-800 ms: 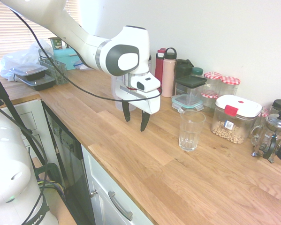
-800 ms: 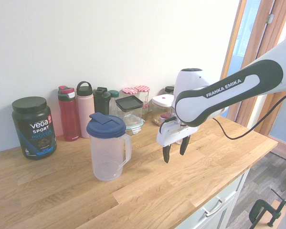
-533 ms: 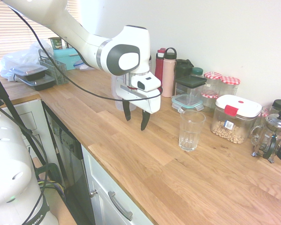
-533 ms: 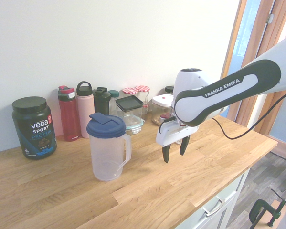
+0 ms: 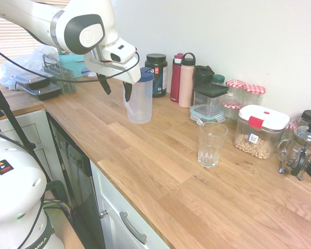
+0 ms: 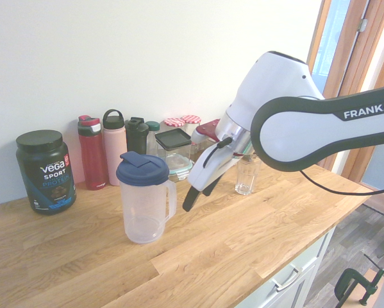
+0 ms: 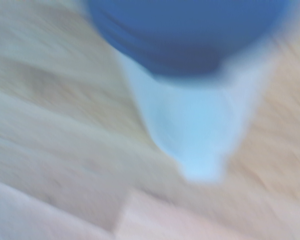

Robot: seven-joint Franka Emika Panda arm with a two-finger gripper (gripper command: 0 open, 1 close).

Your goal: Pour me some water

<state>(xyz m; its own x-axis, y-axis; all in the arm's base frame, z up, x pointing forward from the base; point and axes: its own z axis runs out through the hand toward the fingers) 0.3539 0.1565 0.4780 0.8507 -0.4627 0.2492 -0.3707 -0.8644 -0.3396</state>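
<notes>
The jug [image 5: 139, 98] stands upright on the wooden desk [image 5: 160, 166] with its blue lid [image 6: 142, 168] on, its clear body looking empty as far as the exterior views show; its handle [image 6: 170, 200] faces the jaws, which hang tilted just beside it, spread apart and gripping nothing. In the first exterior view the jaws sit in front of the jug's upper part; in the second exterior view there is a narrow gap between the dark fingertips [image 6: 190, 202] and the handle, so they are near but not touching. The wrist view shows the blue lid and pale body from close by, heavily blurred. The drinking glass [image 5: 212, 143] stands upright and empty on the desk, well apart from the jug, nearer the storage jars [image 5: 259, 130]. Along the wall behind the jug stand a dark protein tub [image 6: 45, 171], a red bottle [image 6: 92, 152], a pink bottle [image 6: 114, 145] and a black bottle [image 6: 137, 135]; a coffee press [image 5: 299, 149] stands at the far right of the first exterior view.
</notes>
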